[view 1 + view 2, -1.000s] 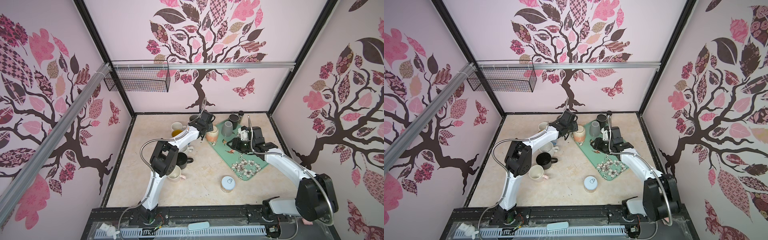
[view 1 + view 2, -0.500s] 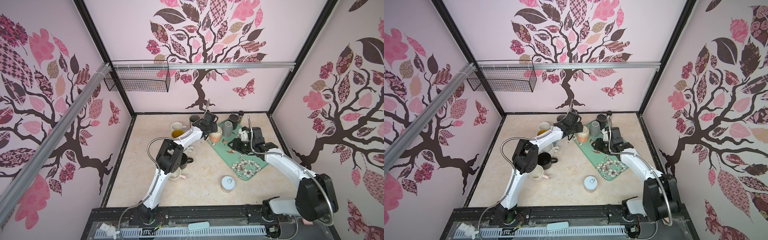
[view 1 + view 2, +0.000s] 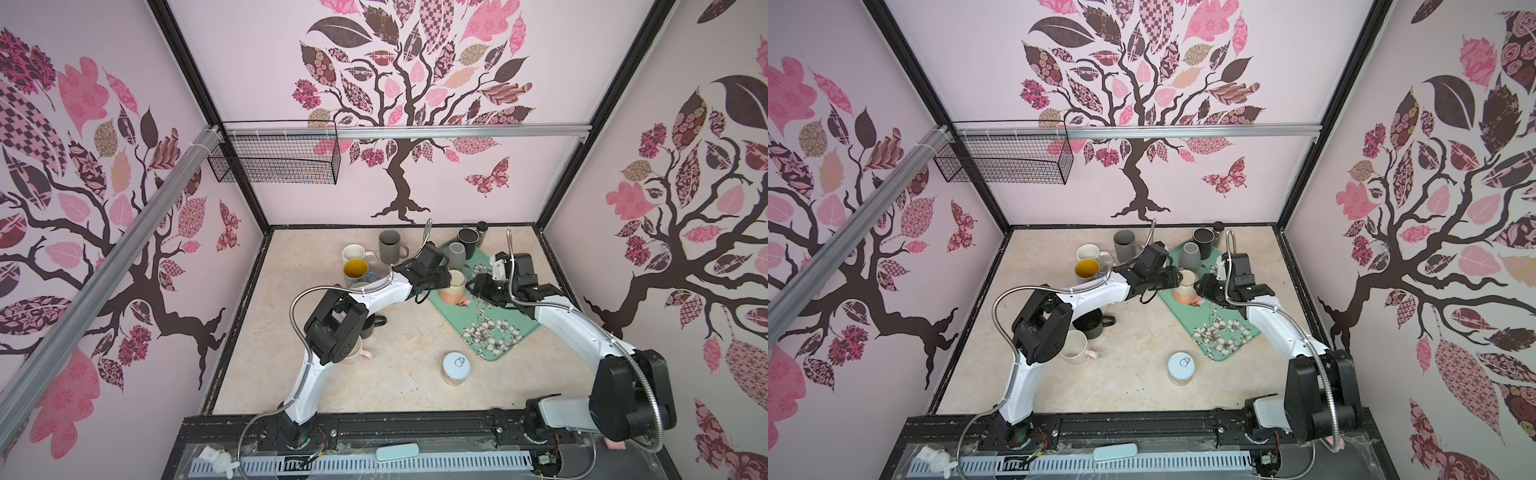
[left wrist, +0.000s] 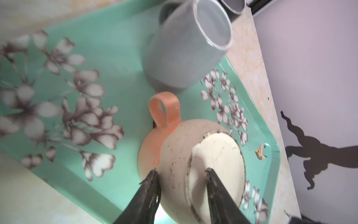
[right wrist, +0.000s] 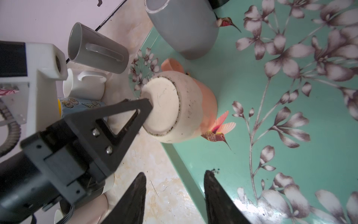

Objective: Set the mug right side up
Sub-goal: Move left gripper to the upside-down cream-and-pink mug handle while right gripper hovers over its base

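1. In both top views the mug (image 3: 454, 286) (image 3: 1185, 287) stands upside down on the green tray (image 3: 1187, 316), between the left gripper (image 3: 438, 279) and the right gripper (image 3: 473, 286).
2. Only the left wrist view shows the left jaws half apart, 1 finger (image 4: 215, 186) across the upturned base and 1 beside the wall. I cannot tell whether they clamp it.
3. The right wrist view shows the right jaws parted and empty over the tray's edge.

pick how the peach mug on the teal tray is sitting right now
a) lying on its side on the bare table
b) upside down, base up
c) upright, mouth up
b: the peach mug shows its flat cream base facing up, and its wider peach mouth end is down at the teal tray.
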Action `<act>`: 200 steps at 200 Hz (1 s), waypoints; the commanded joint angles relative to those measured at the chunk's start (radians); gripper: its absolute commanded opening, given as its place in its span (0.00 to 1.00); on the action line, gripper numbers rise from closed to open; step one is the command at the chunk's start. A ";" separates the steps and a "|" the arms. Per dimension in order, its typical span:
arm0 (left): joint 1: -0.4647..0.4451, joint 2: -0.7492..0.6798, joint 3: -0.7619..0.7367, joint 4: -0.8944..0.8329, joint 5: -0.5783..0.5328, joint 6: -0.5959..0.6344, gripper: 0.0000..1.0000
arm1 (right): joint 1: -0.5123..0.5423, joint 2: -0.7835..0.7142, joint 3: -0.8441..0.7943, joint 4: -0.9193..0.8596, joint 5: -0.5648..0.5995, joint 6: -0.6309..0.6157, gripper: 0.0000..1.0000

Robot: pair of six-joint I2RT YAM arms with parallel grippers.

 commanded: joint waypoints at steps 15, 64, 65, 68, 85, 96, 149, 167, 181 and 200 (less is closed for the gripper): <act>-0.031 -0.144 -0.130 0.078 0.016 -0.009 0.42 | -0.007 0.007 0.019 -0.010 0.033 -0.023 0.51; 0.088 -0.114 -0.077 0.040 0.076 0.007 0.43 | -0.006 0.072 0.041 -0.023 0.001 -0.028 0.50; 0.090 -0.111 -0.072 0.038 0.077 0.008 0.43 | -0.006 0.073 0.041 -0.023 -0.001 -0.028 0.50; 0.096 -0.099 -0.055 0.031 0.088 0.014 0.43 | -0.005 0.075 0.040 -0.025 -0.006 -0.026 0.49; 0.110 -0.037 0.029 0.001 0.117 0.046 0.43 | 0.000 0.078 0.026 -0.037 -0.033 -0.018 0.48; 0.113 0.010 0.088 -0.015 0.139 0.062 0.43 | 0.016 0.071 0.007 -0.041 -0.034 -0.014 0.48; 0.113 0.224 0.370 -0.049 0.198 0.110 0.43 | 0.143 0.069 -0.063 0.010 -0.017 0.049 0.48; 0.113 0.303 0.468 -0.078 0.226 0.128 0.46 | 0.144 0.107 -0.044 0.012 -0.039 0.045 0.48; 0.114 0.367 0.555 -0.121 0.246 0.143 0.47 | 0.144 0.130 -0.027 0.008 -0.044 0.035 0.48; 0.114 0.417 0.616 -0.168 0.267 0.165 0.47 | 0.141 0.156 -0.010 0.007 -0.036 0.023 0.48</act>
